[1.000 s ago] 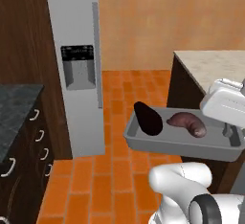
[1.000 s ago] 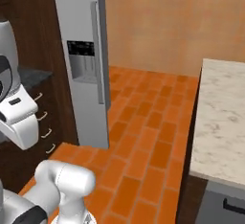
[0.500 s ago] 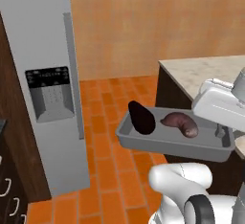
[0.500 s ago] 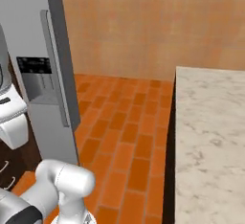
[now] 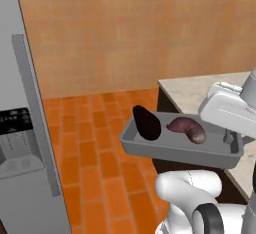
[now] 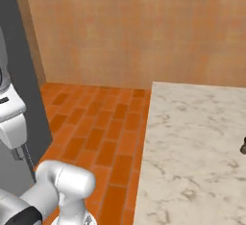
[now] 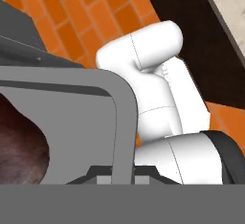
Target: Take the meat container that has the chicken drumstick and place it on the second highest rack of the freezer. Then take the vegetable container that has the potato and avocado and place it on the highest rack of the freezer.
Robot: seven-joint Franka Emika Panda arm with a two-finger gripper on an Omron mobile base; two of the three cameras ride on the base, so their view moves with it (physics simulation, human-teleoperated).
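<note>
- The claw [image 5: 229, 139] is clamped on the right end wall of the grey container [image 5: 150, 150], holding it up in the air over the brick floor [image 5: 95, 148], out in front of the robot and just beside the marble surface [image 5: 192, 90]. In the hand view the container's rim [image 7: 122, 117] runs up between the dark tips, so the jaws stand closed on the wall itself.
- The freezer [image 5: 30, 178] stands tall at the left of the left base view, its door swung open, with a long vertical handle [image 5: 35, 113] and a dispenser panel [image 5: 15, 123]. No rack can be seen, as the open door hides the inside.
- The container reads as a stiff, shallow plastic tray, long from end to end. Held by one short end, it likely levers hard against the grip; a hold at the middle of a long wall would probably balance better, though the present one keeps it close to level.
- The smooth thin wall may slide in the jaws if the arm swings fast or stops sharply.
- The reddish-brown oblong piece [image 5: 187, 129] lies loose near the middle, towards the held end. I cannot tell whether it is a potato or meat.
- The dark, pointed piece [image 5: 147, 123] leans at the far end, probably the avocado. Both are free to roll, so tilt should stay small.
</note>
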